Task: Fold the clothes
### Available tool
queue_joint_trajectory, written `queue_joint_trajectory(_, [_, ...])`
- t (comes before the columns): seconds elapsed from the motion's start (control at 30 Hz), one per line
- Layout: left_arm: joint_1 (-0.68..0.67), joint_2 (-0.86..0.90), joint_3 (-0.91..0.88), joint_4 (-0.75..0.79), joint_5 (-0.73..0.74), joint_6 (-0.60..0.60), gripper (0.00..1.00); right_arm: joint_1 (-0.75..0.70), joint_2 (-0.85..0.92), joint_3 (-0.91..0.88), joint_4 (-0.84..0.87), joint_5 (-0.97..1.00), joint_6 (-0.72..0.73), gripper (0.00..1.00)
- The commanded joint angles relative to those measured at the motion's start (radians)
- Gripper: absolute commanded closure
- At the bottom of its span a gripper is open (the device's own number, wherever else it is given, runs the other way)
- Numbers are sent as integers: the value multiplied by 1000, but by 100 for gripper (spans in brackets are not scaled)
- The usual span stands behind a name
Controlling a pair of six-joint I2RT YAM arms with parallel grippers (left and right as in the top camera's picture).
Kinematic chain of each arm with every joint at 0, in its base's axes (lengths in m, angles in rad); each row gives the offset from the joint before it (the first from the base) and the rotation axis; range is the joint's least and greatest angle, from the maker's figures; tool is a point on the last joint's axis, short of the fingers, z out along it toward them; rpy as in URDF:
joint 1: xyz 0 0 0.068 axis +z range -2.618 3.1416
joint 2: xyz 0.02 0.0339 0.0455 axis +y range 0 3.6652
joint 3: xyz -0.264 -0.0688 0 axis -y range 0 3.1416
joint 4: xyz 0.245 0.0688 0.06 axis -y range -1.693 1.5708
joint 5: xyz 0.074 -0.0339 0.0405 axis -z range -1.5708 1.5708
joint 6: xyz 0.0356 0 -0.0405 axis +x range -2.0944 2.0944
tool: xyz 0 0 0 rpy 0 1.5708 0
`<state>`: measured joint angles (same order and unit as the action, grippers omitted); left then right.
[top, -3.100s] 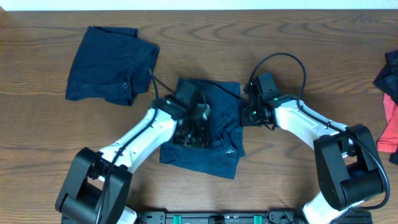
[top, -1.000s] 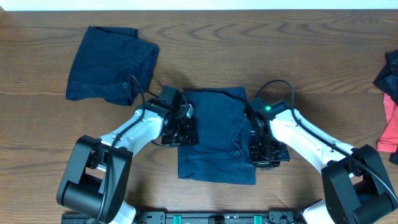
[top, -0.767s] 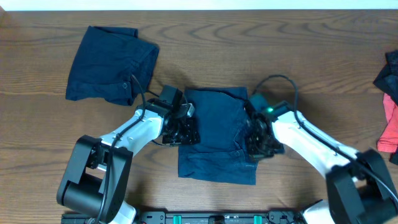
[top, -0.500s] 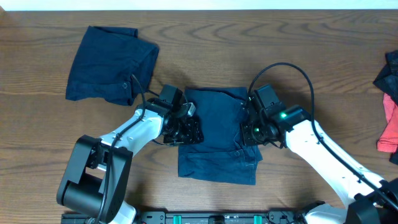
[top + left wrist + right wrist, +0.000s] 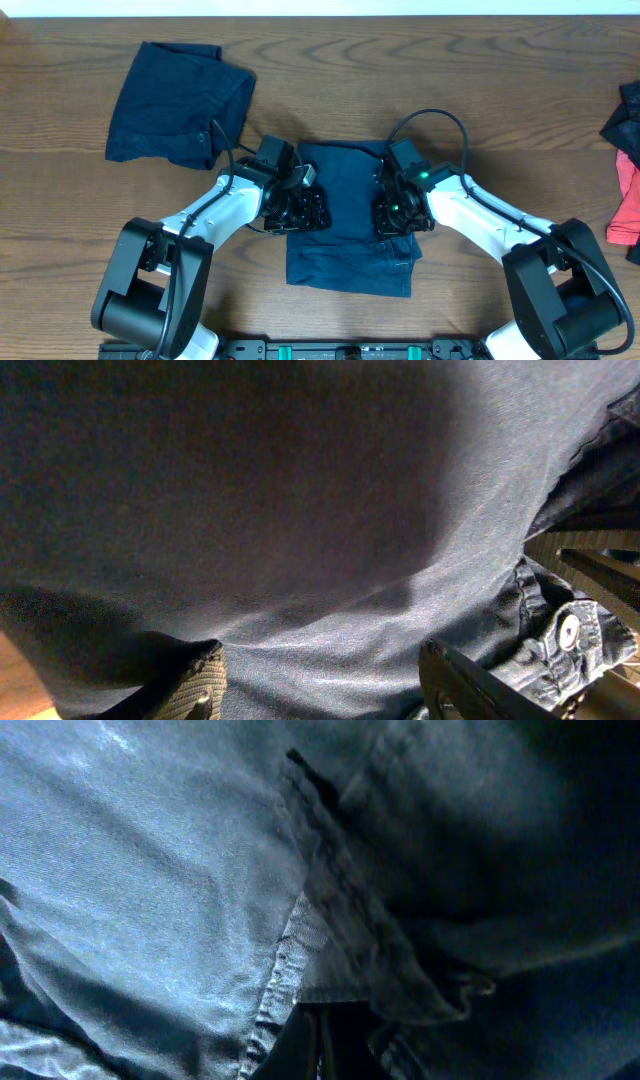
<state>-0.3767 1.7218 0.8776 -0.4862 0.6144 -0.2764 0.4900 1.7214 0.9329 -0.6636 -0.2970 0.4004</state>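
- The shorts I am working on lie in the middle of the wooden surface, between my two arms. They are already doubled into a rough upright rectangle.
- A few seconds ago this pair was a rumpled heap under my left arm. Now it lies much flatter, with straighter edges.
- My left jaws sit at the left edge of the pair, where they were a second ago. The left wrist view shows the fingers spread wide with cloth running between them. A small button shows on a bunched hem off to one side. I judge they are pinning the cloth, not pinching it.
- My right jaws have moved. A second ago they were low at the right edge near the bottom corner; now they are higher and further in, over the right half of the pair.
- My right jaws are shut. That wrist view is filled with seams and dark folds pressed close to the lens.
- I read this as the right side being tidied, or taken up for the next fold across, while the left holds the cloth steady. The fold is not yet finished.
- Another navy pair lies folded at the far left.
- A dark garment and a red one wait at the right edge.
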Motion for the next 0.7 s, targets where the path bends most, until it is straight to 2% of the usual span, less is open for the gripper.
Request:
queue_joint_trajectory(0.0, [0, 34, -5, 11, -58, 10, 35, -13, -10, 3, 35, -42, -72, 99])
queue_joint_trajectory(0.13, [0, 34, -5, 14, -58, 10, 35, -40, -43, 3, 142, -232, -303, 98])
queue_joint_trajectory(0.27, [1, 32, -5, 12, -52, 10, 33, -105, -114, 4, 163, -199, -316, 95])
queue_joint_trajectory(0.33, [1, 22, -1, 5, -21, 10, 25, -147, -148, 4, 158, -177, -294, 82])
queue_joint_trajectory(0.4, [1, 5, 10, 1, 29, 10, 23, -190, -178, 4, 145, -177, -286, 67])
queue_joint_trajectory(0.43, [1, -10, 16, 2, 55, 10, 22, -211, -187, 4, 132, -178, -274, 65])
queue_joint_trajectory(0.57, [1, -85, 32, -2, 97, 10, 15, -236, -188, 3, 67, -178, -241, 78])
queue_joint_trajectory(0.67, [1, -151, 33, -5, 96, 11, 4, -216, -188, 0, 33, -169, -254, 81])
